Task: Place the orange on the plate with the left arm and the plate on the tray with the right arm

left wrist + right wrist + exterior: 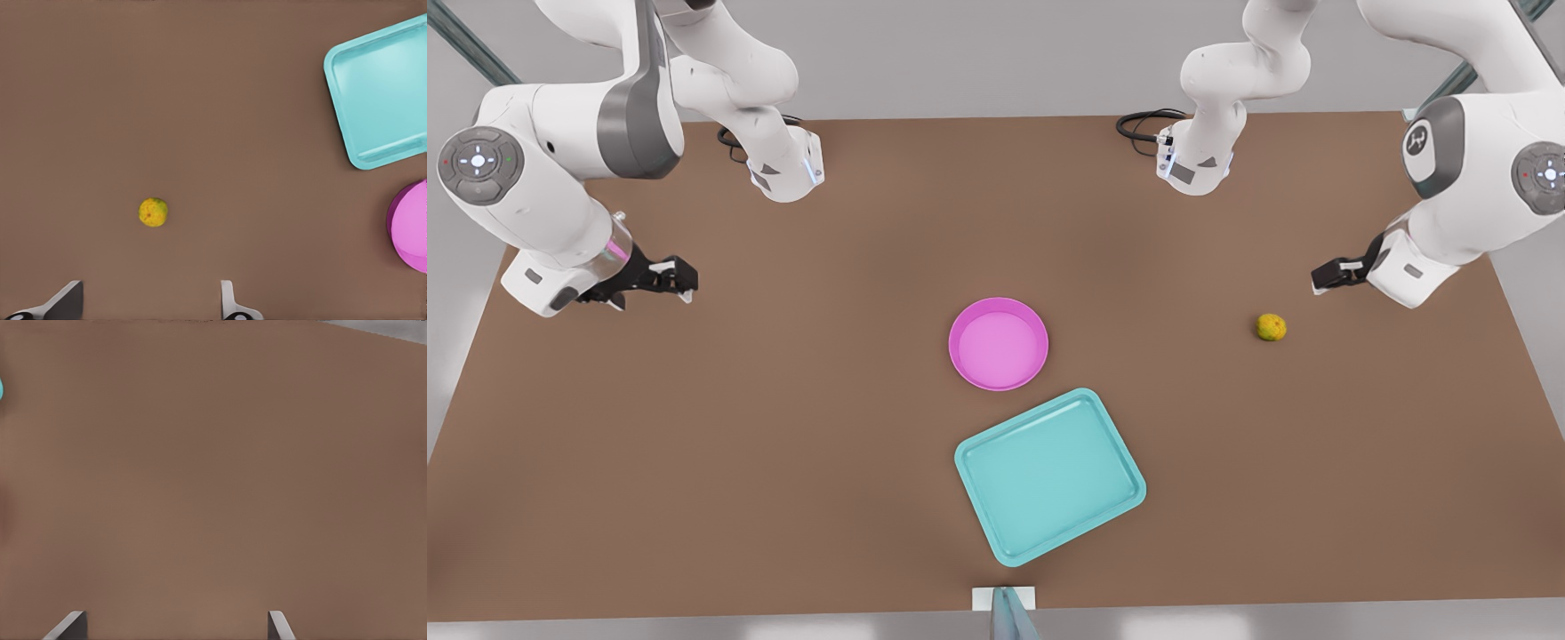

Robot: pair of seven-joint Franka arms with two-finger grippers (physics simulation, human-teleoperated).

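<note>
The orange (1271, 327) (153, 212) lies on the brown table at the front view's right. My left gripper (1323, 281) (150, 293) hovers open just beside it, nothing between its fingers. The pink plate (999, 344) (410, 227) sits at the table's middle, empty. Just in front of it, toward the front view's bottom, the teal tray (1049, 476) (383, 90) lies at an angle, also empty. My right gripper (679, 279) (177, 620) hangs open over bare table at the front view's left, well away from the plate.
Both arm bases (787, 169) (1196, 160) stand at the table's far edge with black cables beside them. A small white and grey fixture (1005, 604) sits at the near edge below the tray. Bare brown table (738, 444) surrounds the objects.
</note>
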